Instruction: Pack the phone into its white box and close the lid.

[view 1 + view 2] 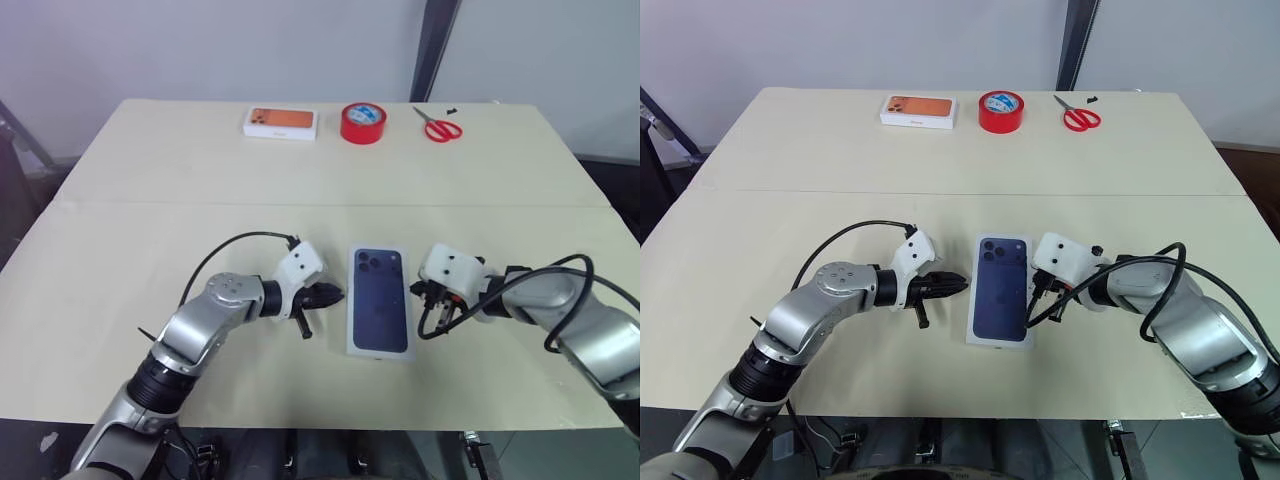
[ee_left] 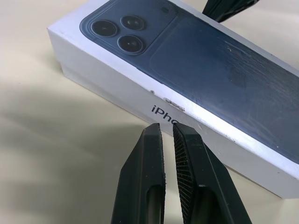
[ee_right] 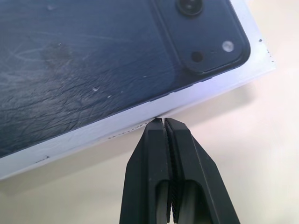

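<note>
Table [image 1: 150, 180] of pale beige, wide and mostly bare. At its near middle lies the white box [image 2: 112, 91] with the lid [image 1: 381, 298] already seated on it, printed phone picture facing up — the phone itself cannot be seen, presumably inside. Packing looks all but done; at most a final press or squaring of the lid remains. Left gripper [image 1: 330, 295] sits just beside the box's left edge, its fingers nearly together and empty. Right gripper [image 3: 163, 122] meets the opposite edge, pinched closed on nothing. Along the far edge, well clear: an orange-topped box [image 1: 281, 122], red tape [image 1: 363, 122], scissors [image 1: 437, 124].
</note>
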`<control>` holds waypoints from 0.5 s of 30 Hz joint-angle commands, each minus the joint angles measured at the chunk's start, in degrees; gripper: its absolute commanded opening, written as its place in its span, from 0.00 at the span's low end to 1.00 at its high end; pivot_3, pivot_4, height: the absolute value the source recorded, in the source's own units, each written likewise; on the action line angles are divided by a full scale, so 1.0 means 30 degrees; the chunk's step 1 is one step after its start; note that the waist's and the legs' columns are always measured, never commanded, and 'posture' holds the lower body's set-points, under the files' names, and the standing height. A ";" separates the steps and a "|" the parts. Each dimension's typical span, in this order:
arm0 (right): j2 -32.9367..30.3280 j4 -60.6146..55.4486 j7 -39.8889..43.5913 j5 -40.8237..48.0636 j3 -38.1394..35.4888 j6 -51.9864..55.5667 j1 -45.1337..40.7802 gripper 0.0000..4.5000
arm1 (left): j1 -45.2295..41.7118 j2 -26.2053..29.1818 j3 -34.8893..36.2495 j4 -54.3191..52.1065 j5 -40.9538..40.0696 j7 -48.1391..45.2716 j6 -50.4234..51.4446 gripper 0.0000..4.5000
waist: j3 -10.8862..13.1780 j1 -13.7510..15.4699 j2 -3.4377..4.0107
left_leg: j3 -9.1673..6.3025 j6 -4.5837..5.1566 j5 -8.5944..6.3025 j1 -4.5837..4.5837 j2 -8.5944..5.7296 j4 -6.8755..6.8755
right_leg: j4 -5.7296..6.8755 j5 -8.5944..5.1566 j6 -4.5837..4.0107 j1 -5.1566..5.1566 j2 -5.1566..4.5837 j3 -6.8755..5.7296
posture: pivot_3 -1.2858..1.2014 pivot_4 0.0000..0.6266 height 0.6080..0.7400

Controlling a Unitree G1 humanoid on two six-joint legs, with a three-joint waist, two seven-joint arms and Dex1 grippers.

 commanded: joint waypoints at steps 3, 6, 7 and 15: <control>0.0053 -0.0568 0.0072 -0.0113 -0.0292 -0.0154 -0.0233 0.02 | -0.0124 -0.0215 0.0627 -0.0318 -0.0113 0.0353 -0.0165 0.10 | 0.0000 0.0002 0.0000 | 0.0000 0.0001 0.0000 0.0000 0.0000 0.0000 | 0.0001 0.0000 0.0000 0.0000 0.0000 0.0001 | 0.52 0.24 0.88; -0.0029 -0.0447 0.0045 -0.0210 -0.0359 -0.0177 -0.0198 0.02 | -0.0181 -0.0424 0.0679 -0.0109 -0.0005 0.0635 -0.0243 0.10 | 0.0000 0.0004 0.0000 | 0.0000 0.0000 0.0000 0.0000 0.0000 0.0000 | 0.0001 0.0000 0.0000 0.0000 0.0000 0.0001 | 0.52 0.24 0.88; -0.0058 -0.0403 0.0035 -0.0239 -0.0395 -0.0187 -0.0194 0.02 | -0.0217 -0.0510 0.0691 -0.0016 0.0029 0.0755 -0.0285 0.10 | 0.0000 0.0010 0.0000 | 0.0000 0.0000 0.0000 0.0000 0.0000 0.0001 | 0.0001 0.0000 0.0000 0.0000 0.0000 0.0001 | 0.52 0.24 0.88; -0.0145 -0.0361 0.1324 0.1021 -0.2312 -0.0960 -0.0314 0.02 | -0.2707 -0.2652 0.1598 0.2783 0.0382 0.2344 -0.1225 0.10 | 0.0001 0.0238 -0.0003 | 0.0002 0.0004 -0.0002 -0.0012 -0.0006 0.0040 | 0.0006 0.0001 0.0002 0.0004 0.0003 -0.0003 | 0.52 0.24 0.88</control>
